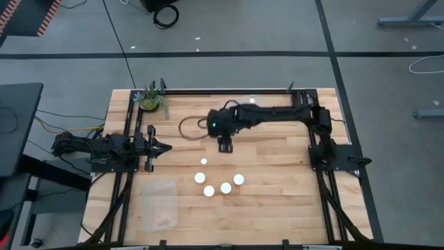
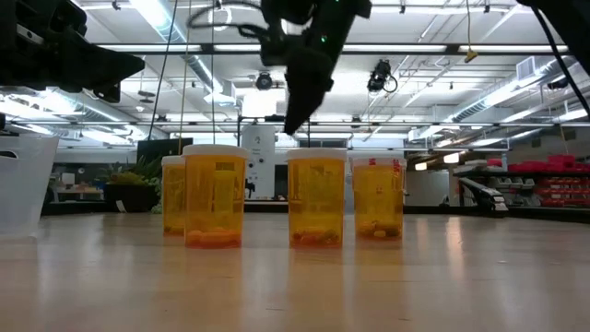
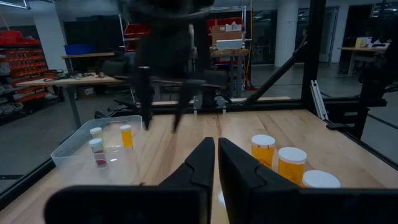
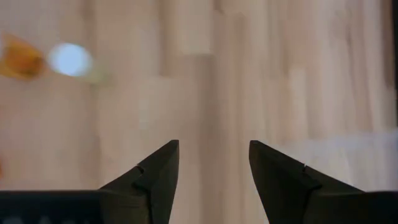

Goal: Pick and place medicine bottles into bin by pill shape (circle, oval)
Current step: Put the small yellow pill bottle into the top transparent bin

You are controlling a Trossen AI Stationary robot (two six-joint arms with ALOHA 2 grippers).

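At the near edge of the butcher-block wooden table (image 1: pixel 277 201), around 7 o'clock from centre in the high view, sits a clear plastic bin (image 1: pixel 159 203). The left wrist view shows three small bottles already in another bin at the far edge, one with an orange body (image 3: pixel 126 135).

Moving up toward the middle, four wide orange bottles with white caps cluster just past 6 o'clock: (image 1: pixel 209 190), (image 1: pixel 225 187), (image 1: pixel 200 178) and (image 1: pixel 238 179). A narrower white-capped one (image 1: pixel 204 162) stands a bit beyond them on its own. The low view shows the amber bodies upright with pills at the bottom, but I can't make out pill shape from here.

Farther back, the right gripper (image 1: pixel 225 144) hovers above the table just past that lone bottle, fingers spread and holding nothing. The left gripper (image 1: pixel 165 146) waits out at 9 o'clock with its fingers pressed together. The little green potted plant (image 1: pixel 151 99) is way back at 11 o'clock.

What worries me: the cluster is tight, so coming down on one bottle with spread fingers could clip a neighbour and tip it, and round bottles will probably roll. The lone one looks like the safer grab. Also, which of the two bins for which pill shape? A mix-up seems likely.
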